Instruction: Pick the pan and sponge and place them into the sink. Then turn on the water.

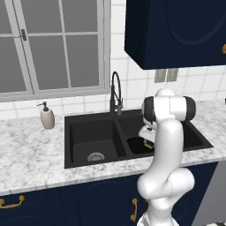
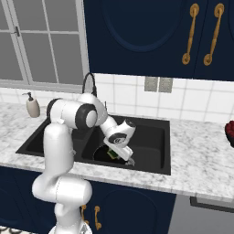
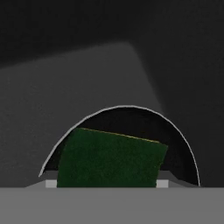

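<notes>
The black double-basin sink [image 1: 73, 132] [image 2: 155, 157] is set in the marble counter. The black pan [image 1: 136, 145] [image 2: 101, 155] lies in the right basin, and its rim [image 3: 124, 107] arches across the hand view. My gripper [image 1: 148, 141] [image 2: 119, 156] [image 3: 107, 183] reaches down into that basin just above the pan. It is shut on the sponge [image 1: 149, 145] [image 2: 112, 155] [image 3: 111, 159], whose dark green face is turned toward the hand camera, between the two tips. The black arched faucet [image 1: 115, 90] [image 2: 89, 84] stands behind the divider, and no water stream shows at it.
A cream soap dispenser [image 1: 47, 117] [image 2: 32, 106] stands on the counter left of the sink. The left basin holds a silver drain [image 1: 95, 156]. Navy wall cabinets [image 1: 176, 31] hang above. Something red [image 2: 230, 132] sits at the far right of the counter.
</notes>
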Motion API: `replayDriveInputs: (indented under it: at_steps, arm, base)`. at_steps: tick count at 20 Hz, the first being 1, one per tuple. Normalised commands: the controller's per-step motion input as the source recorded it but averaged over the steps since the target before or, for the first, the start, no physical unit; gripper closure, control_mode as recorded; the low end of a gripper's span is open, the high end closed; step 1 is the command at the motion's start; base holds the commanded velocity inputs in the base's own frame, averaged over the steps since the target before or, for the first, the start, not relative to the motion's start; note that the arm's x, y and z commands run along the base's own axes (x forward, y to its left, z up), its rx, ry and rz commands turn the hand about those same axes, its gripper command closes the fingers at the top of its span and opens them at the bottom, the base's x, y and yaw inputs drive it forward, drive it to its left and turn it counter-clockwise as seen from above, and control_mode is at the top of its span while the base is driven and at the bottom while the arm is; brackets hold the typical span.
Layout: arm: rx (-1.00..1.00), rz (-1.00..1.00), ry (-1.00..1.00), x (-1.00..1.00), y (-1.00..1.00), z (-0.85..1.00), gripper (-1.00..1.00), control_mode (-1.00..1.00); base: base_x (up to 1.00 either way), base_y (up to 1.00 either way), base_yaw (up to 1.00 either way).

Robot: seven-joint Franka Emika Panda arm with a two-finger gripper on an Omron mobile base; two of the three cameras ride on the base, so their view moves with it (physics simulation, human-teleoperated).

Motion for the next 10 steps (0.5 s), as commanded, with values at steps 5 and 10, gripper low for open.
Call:
replayDriveInputs:
  at_steps: [5,10]
  arm:
    - [0.06,0.14,0.0,0.52,-0.04,-0.45,1.0,-1.0]
    - [0.06,0.14,0.0,0.62,-0.09,-0.52,1.0,-1.0]
  base:
    - [0.0,0.0,0.0]
    - [0.0,0.0,0.0]
